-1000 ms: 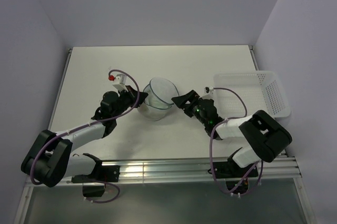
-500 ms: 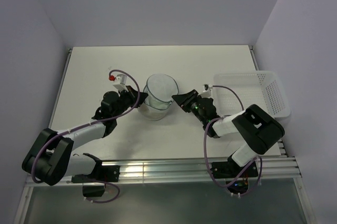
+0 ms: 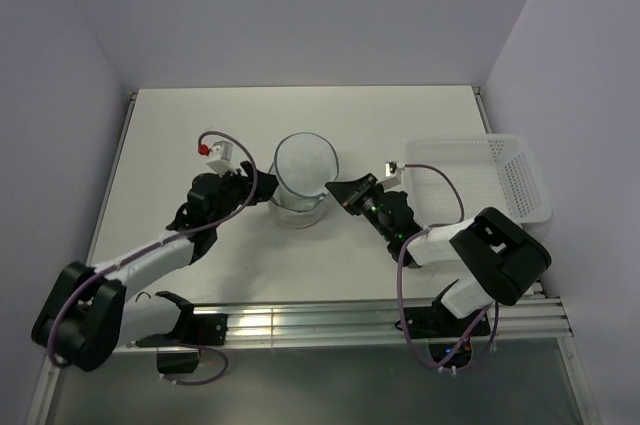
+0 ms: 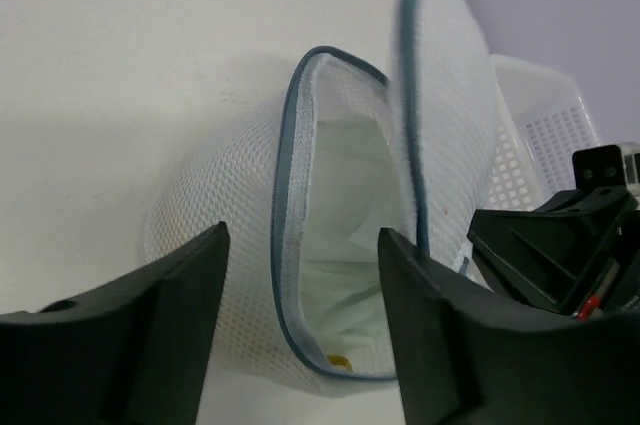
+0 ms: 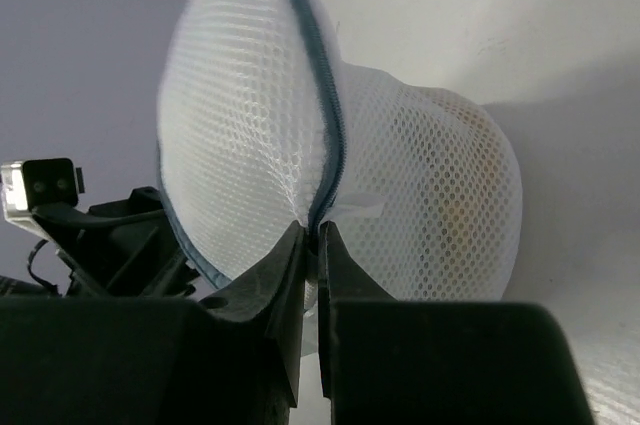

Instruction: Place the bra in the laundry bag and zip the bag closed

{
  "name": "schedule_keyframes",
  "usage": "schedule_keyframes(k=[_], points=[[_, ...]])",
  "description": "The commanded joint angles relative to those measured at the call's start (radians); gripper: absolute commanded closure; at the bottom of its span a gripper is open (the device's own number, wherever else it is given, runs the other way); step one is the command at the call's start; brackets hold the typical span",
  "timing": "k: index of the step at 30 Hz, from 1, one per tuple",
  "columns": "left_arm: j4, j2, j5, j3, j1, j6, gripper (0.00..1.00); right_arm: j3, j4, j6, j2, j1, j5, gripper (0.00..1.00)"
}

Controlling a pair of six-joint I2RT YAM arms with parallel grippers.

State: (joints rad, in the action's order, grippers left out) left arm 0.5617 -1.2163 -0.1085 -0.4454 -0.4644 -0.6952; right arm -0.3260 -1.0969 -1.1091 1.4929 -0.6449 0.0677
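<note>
Laundry bag point(image 3: 296, 209): lid point(image 3: 305, 160) tipped up — bra point(image 4: 345, 200) inside
Left gripper point(image 4: 300, 243): jaws wide, empty, at bag's mouth
Right gripper point(image 5: 312, 235): jaws pinched on bag's zipper rim point(image 5: 336, 135)

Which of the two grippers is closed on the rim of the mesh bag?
The right gripper: its fingers pinch the dark zipper rim of the laundry bag. The left gripper is open, its fingers spread apart with nothing clamped.

One laundry bag point(image 3: 303, 170), one white basket point(image 3: 527, 185), two tools, left tool point(image 3: 262, 192) and right tool point(image 3: 336, 188), one counter point(image 3: 180, 125).
</note>
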Motion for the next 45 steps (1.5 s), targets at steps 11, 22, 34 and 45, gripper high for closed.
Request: schedule_keyframes(k=[11, 22, 34, 45], points=[[-0.441, 0.419, 0.315, 0.01, -0.354, -0.294, 0.64, -0.007, 0.009, 0.057, -0.023, -0.052, 0.076, 1.0], [-0.051, -0.04, 0.4, -0.094, -0.586, -0.405, 0.63, 0.031, 0.008, 0.071, -0.075, -0.082, 0.09, 1.0], [0.018, -0.152, 0.494, -0.121, -0.569, -0.372, 0.56, 0.062, 0.031, 0.101, -0.135, -0.096, 0.099, 1.0], [0.083, -0.199, 0.443, -0.119, -0.528, -0.36, 0.62, 0.074, 0.029, 0.121, -0.143, -0.125, 0.119, 1.0]])
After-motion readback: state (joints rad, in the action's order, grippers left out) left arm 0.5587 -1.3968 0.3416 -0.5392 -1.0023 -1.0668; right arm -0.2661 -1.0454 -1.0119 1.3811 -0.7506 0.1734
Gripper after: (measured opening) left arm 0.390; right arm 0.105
